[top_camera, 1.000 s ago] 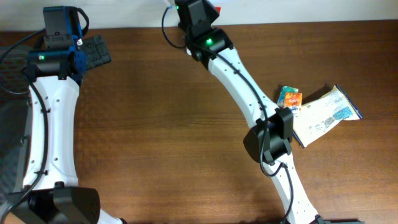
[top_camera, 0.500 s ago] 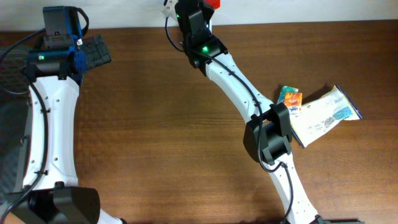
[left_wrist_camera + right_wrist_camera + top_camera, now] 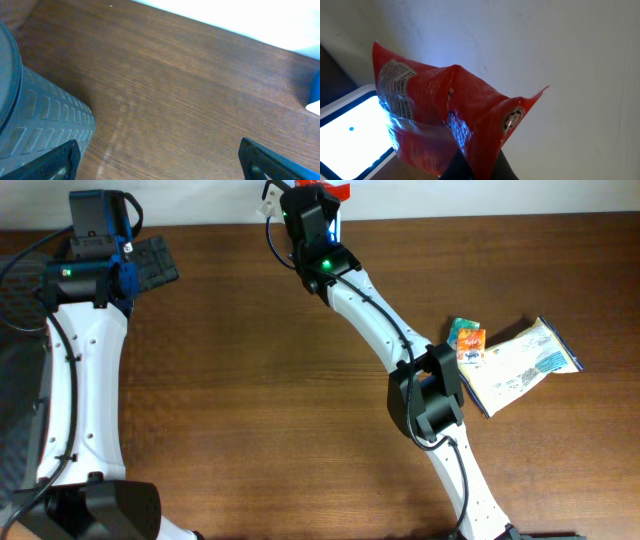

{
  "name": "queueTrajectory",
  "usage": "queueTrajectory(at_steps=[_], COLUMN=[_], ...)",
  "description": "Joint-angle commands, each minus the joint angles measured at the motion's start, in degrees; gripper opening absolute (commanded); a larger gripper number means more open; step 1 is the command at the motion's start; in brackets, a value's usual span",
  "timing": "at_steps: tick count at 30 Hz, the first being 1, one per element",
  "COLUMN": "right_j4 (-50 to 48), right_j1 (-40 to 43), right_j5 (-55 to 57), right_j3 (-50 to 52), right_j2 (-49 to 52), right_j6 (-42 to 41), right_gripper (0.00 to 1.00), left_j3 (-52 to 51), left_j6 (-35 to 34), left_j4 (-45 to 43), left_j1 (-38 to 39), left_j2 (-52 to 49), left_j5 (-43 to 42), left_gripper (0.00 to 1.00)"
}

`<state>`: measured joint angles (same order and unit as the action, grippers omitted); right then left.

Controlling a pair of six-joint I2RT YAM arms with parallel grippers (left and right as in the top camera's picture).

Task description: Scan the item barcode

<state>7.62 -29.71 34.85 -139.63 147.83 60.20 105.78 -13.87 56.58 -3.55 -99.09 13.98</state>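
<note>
A red snack packet [image 3: 450, 115] is pinched at its lower edge by my right gripper [image 3: 477, 169], which is shut on it. The packet has a white printed label [image 3: 395, 75] on its left side. It hangs just above and beside a glowing white scanner surface [image 3: 350, 132]. In the overhead view the red packet [image 3: 340, 190] is at the table's far edge, top centre. My left gripper [image 3: 160, 165] is open and holds nothing. It hovers over bare wood at the far left [image 3: 155, 262].
An orange packet [image 3: 466, 337] and a white-and-blue packet [image 3: 522, 363] lie on the table at the right. A grey ribbed container [image 3: 35, 125] sits close beside the left gripper. A pale wall runs behind the table.
My right arm has carried the red packet a little to the left and back from the far edge. The left arm has not moved.
</note>
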Motion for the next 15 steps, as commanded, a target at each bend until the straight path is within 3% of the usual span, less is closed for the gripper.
queueTrajectory(at_steps=[1, 7, 12, 15], right_j4=[-1.03, 9.07, 35.47, 52.72], right_j1=[0.15, 1.36, 3.30, 7.13], right_j5=[0.31, -4.20, -15.47, -29.55], right_j3=[-0.07, -0.09, -0.09, -0.09], right_j2=[-0.24, -10.80, -27.93, -35.63], right_j6=[-0.24, -9.90, -29.18, -40.76], right_gripper=[0.04, 0.04, 0.04, 0.04], left_j3=[1.03, 1.03, 1.03, 1.03], left_j6=[0.92, 0.92, 0.92, 0.92], left_j4=[0.11, 0.11, 0.11, 0.11], left_j1=[0.00, 0.00, 0.02, 0.00], left_j2=[1.40, 1.40, 1.40, 1.40], left_j5=[0.44, 0.44, 0.44, 0.44], left_gripper=[0.99, 0.99, 0.99, 0.99])
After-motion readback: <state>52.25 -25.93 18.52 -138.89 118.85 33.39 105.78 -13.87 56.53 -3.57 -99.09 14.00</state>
